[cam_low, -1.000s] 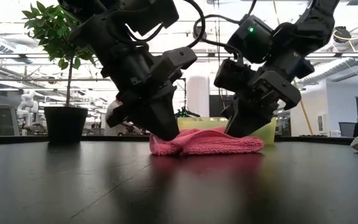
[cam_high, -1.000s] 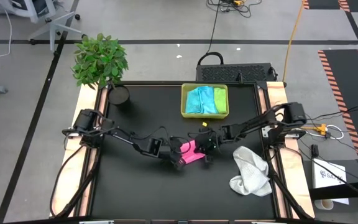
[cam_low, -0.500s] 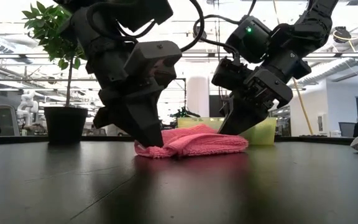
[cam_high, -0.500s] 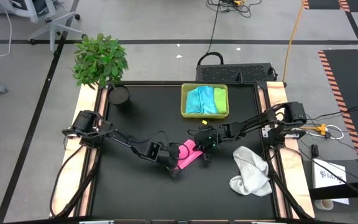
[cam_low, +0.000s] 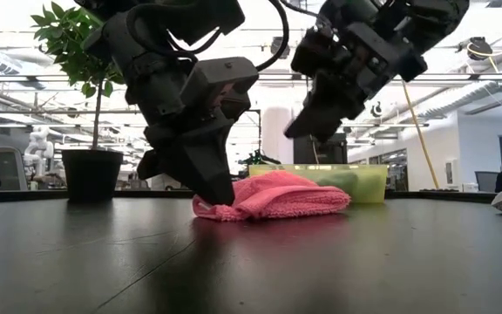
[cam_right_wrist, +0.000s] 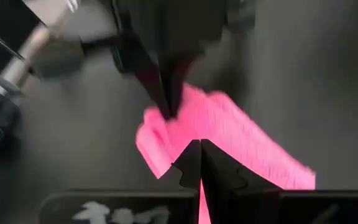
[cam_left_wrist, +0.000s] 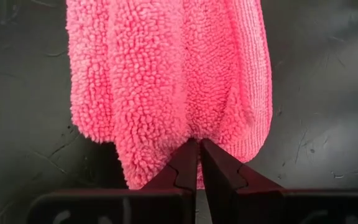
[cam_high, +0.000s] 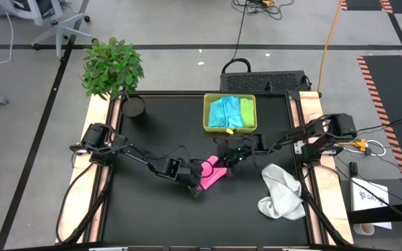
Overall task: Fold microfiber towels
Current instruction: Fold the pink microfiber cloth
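High view: pink towel (cam_high: 211, 173) lies folded mid-table, right at the tip of the left gripper (cam_high: 195, 183), which pinches its near end. Right gripper (cam_high: 223, 157) hangs just beyond the towel's far edge, towards the yellow-green tray (cam_high: 206, 111) w/ blue and green cloths. White towel (cam_high: 282, 191) crumpled off to the right arm's side.

Low view: left fingers clamp the towel corner (cam_low: 209, 208) on the tabletop; right gripper (cam_low: 296, 129) lifted clear above it, fingers together, empty.

Left wrist: fingers (cam_left_wrist: 185, 163) nearly closed on pink fabric.

Right wrist: blurry, fingers (cam_right_wrist: 190, 158) look shut, towel below. Partly readable writing only on the white sheet in the high view.
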You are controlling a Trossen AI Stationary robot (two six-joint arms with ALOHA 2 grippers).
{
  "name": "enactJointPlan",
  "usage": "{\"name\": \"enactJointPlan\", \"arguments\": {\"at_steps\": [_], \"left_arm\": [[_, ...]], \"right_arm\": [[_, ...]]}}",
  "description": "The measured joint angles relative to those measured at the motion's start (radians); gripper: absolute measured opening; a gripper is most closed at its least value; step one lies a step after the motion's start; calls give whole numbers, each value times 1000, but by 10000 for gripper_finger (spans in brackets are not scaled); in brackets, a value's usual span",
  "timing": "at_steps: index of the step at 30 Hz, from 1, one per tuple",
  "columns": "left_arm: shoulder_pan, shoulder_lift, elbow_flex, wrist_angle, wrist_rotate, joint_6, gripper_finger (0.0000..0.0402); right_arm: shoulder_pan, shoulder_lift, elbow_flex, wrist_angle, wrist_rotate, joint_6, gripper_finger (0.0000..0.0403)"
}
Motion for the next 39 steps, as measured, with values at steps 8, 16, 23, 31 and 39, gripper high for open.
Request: {"name": "enactJointPlan", "arguments": {"at_steps": [8, 16, 23, 31, 39], "left_arm": [[16, 0, 0, 6, -10, 0, 26], [20, 0, 0, 20, -16, -13, 26], [3, 0, 0, 15, 11, -45, 26], [-40, 0, 0, -29, 42, -97, 26], [-11, -105, 1, 43, -165, -3, 26]], "right_arm": [[6, 118, -3, 46, 24, -6, 0], [-32, 250, -2, 250, 49, -15, 0], [-76, 256, -1, 161, 44, -67, 0], [-107, 256, -1, 161, 43, -79, 0], [-99, 256, -1, 157, 45, -79, 0]]}}
